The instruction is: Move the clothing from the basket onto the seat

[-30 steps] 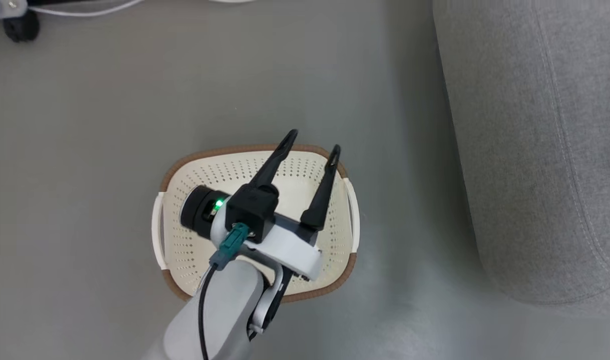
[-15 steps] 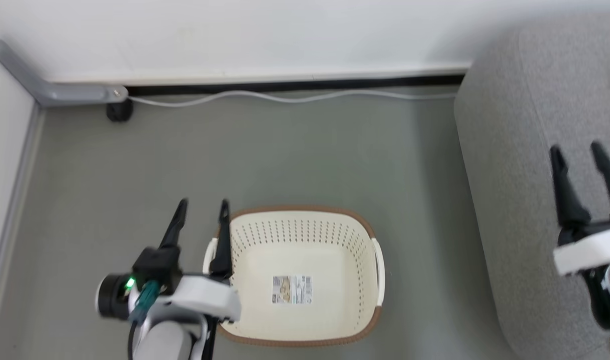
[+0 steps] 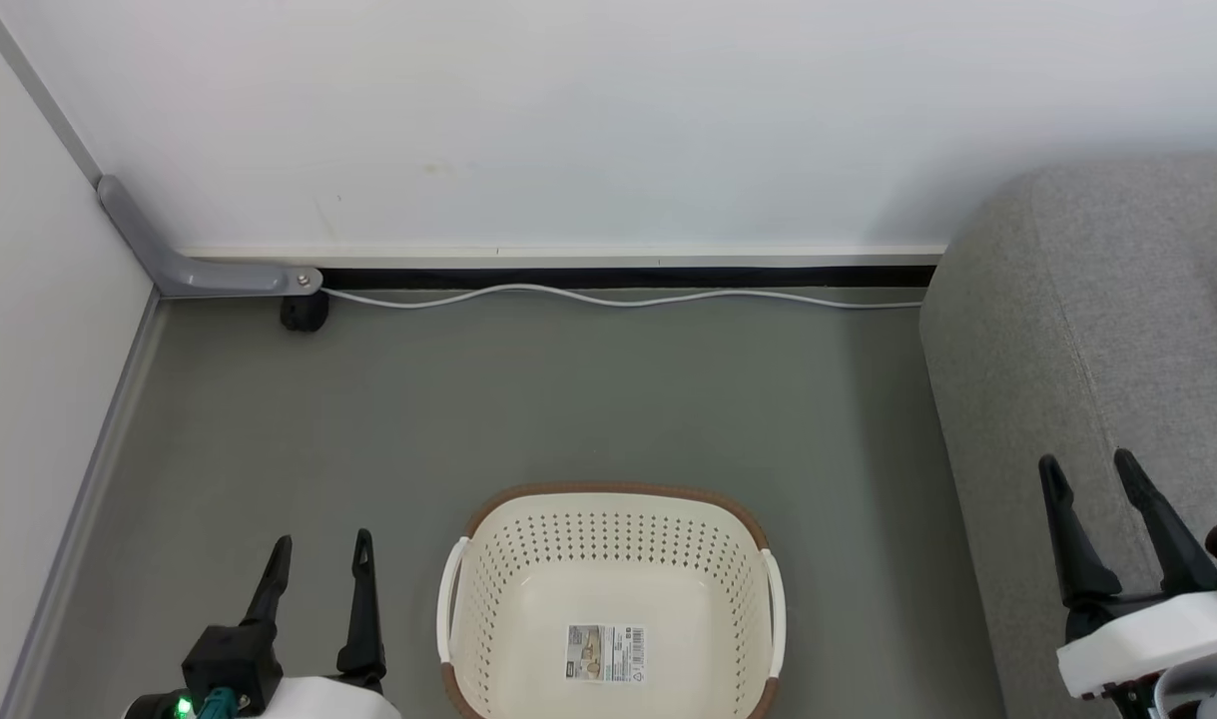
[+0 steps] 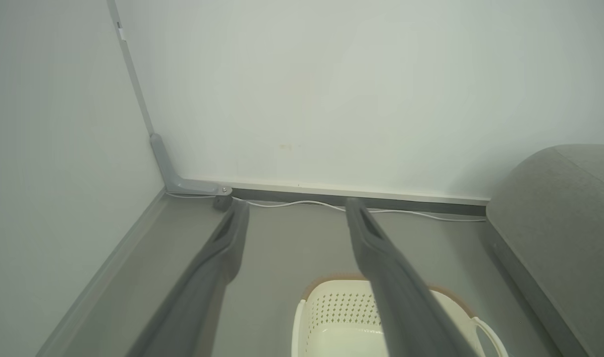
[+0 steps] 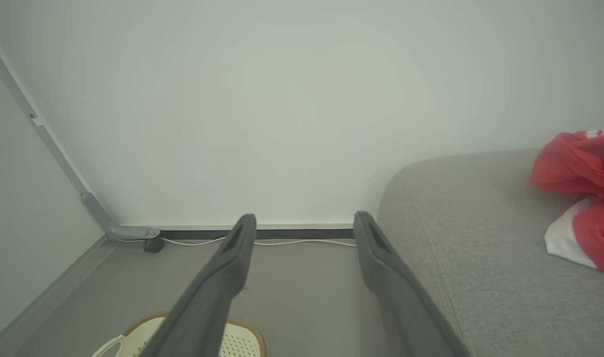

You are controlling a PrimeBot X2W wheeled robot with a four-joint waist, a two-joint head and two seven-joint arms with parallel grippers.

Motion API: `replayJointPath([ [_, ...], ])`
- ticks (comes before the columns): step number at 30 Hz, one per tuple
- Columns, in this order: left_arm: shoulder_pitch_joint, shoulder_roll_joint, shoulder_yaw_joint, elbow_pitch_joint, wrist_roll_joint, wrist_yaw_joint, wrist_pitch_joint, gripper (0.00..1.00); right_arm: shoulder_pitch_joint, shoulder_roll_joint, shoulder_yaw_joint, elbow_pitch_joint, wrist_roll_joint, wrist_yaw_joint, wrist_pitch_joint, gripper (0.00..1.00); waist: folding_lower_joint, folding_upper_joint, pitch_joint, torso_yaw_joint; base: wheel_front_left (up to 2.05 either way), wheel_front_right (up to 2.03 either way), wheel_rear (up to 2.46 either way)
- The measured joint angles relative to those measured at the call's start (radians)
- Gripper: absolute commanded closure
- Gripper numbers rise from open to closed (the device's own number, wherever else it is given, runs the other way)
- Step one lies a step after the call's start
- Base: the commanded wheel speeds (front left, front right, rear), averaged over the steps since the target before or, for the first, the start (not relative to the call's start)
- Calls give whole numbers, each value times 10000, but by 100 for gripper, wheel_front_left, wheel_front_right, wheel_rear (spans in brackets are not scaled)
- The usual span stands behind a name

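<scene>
While both grippers hung with their fingers spread wide and nothing between them, the clothing (image 5: 576, 168) lay in a red heap with a white-trimmed piece on top of the seat (image 3: 1087, 330), back from the seat's rounded end. Seen from the right wrist, that heap sat well off to the right of the right gripper (image 3: 1087, 461), apart from both of its fingers and touched by neither. From the head camera, the right gripper stood over the seat's edge on the side that faced the basket (image 3: 608, 534), its fingers pointing towards the wall (image 3: 568, 120). The basket stood upright on the floor (image 3: 568, 399), near the seat with a strip of bare floor between them, and a paper label (image 3: 606, 654) showed on its bottom. The left gripper (image 3: 323, 542) hung over the floor just beside the basket's left handle, not touching it, with its fingers also pointing at the wall. A white cable (image 3: 618, 297) ran along the foot of the wall, far from both grippers.
</scene>
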Motion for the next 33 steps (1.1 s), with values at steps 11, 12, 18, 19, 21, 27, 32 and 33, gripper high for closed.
replayJointPath([
  [11,576,4,167,-399,-337,-155,2,0,335,424,-341,278,-510,0,2,0,0,0,-401,-17,0,0,0],
  [12,581,4,155,-405,-336,-155,2,0,338,439,-341,316,-579,0,2,0,-1,0,-403,-15,0,0,0],
  [18,581,8,104,-500,-489,-343,2,0,338,489,-366,376,-648,0,2,0,0,0,-361,-58,0,0,0],
  [19,582,-2,86,-539,-554,-382,0,100,341,499,-366,399,-648,0,2,100,0,0,-352,-66,0,0,0],
  [21,607,-50,63,-313,-552,-382,13,100,420,610,-301,596,-644,-2,4,100,0,0,-353,-65,0,0,0],
  [27,790,-171,59,219,-761,-391,105,100,849,1060,-161,1014,-464,-2,96,100,0,0,-364,-72,0,0,0],
  [32,789,-171,86,217,-1264,-426,207,100,846,1064,-247,993,6,-2,217,100,7,0,-409,-91,0,0,0],
  [33,789,-173,92,217,-1400,-464,261,100,846,1074,-263,993,100,-2,230,100,6,0,-408,-94,0,0,0],
])
